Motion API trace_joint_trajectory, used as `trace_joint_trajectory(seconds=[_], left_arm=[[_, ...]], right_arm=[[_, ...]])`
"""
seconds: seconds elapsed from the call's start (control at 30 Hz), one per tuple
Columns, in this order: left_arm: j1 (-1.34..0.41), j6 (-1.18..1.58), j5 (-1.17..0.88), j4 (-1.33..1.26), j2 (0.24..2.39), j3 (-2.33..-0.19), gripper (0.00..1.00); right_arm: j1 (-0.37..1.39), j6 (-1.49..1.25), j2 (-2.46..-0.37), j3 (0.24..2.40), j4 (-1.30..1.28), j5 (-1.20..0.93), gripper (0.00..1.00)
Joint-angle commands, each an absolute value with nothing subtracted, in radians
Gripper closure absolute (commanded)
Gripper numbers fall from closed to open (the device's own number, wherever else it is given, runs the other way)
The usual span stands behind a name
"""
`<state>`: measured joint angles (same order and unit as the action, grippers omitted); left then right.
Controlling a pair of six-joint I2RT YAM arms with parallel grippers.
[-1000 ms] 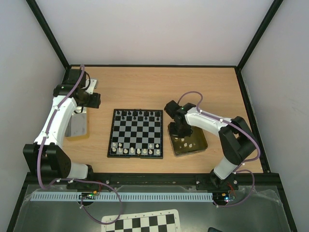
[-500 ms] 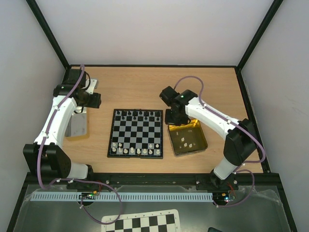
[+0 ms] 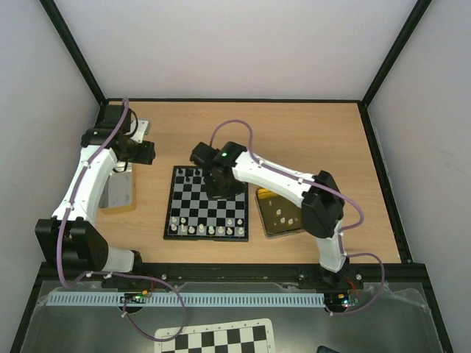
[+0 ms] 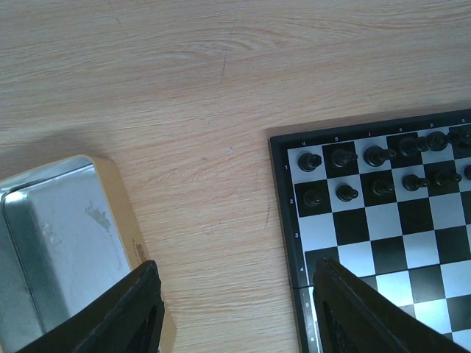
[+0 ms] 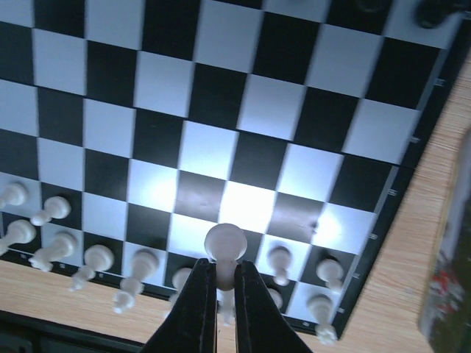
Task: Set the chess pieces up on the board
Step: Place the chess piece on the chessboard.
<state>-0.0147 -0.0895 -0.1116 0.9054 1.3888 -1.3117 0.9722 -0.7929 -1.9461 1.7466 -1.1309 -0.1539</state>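
Right fingers (image 5: 200, 301) clamped on white pawn (image 5: 225, 244), stem along them, base outward, over board (image 5: 221, 110), left fingers (image 4: 136, 312) apart.

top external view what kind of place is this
Probably a robot lab test cell: a wooden table walled by plain white panels, two arms bolted at its near edge, the right tool holding a white chess piece over the board.

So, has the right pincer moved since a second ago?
Yes. In the top view the right pincer swung left, from over the tin to above the board's far half, gripping a white pawn.
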Motion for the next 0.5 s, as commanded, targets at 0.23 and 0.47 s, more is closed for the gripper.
trace_joint_trajectory(seconds=[0.23,0.47], left_arm=[[-0.017,-0.091,-0.135,0.896,1.371,-1.310,0.43],[-0.017,-0.082,-0.108,0.887,1.375,-1.310,0.41]], right_arm=[[1.014,-0.730,-2.144,2.019,-1.282,-0.198,0.98],[1.053,-0.721,-2.211,2.063,-1.284,-0.206,0.98]])
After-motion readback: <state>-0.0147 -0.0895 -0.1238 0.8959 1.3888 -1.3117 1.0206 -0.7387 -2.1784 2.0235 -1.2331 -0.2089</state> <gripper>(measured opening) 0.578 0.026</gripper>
